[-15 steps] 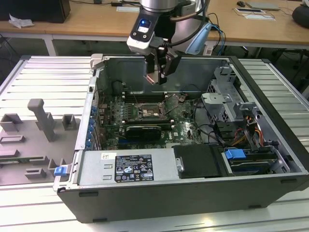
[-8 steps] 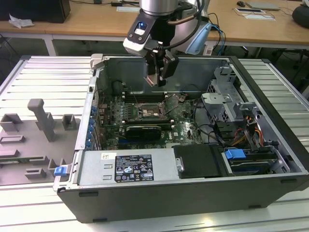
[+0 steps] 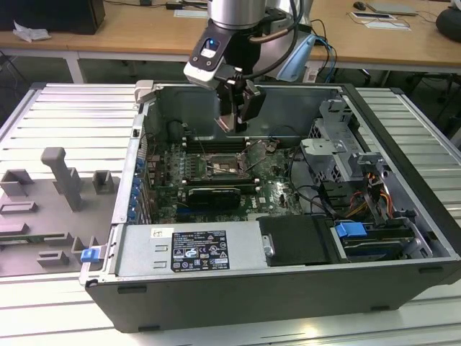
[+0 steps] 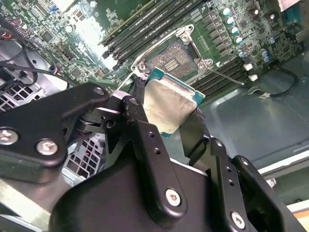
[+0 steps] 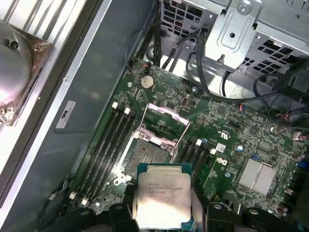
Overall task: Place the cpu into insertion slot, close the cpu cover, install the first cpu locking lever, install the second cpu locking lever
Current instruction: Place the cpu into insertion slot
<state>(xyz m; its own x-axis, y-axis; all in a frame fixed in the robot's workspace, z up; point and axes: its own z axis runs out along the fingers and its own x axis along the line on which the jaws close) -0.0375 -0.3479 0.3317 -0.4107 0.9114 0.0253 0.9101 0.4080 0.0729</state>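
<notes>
An open computer case [image 3: 288,295] is shown lying on a slatted metal table [image 3: 65,115]. The robot's hand [image 3: 236,119] is held inside it, above the motherboard, with its two black fingers clamped on opposite edges of the cpu [image 5: 164,193]. In the first wrist view the insertion slot [image 5: 147,157] is seen just beyond the chip, below it and not touching it, beside the memory slots [image 5: 104,145]. The cpu cover [image 5: 165,110] is raised on its hinge, leaving the socket exposed. Faint print is carried on the chip's silvery top, and a white label on the power supply [image 3: 198,249]; neither is read out.
</notes>
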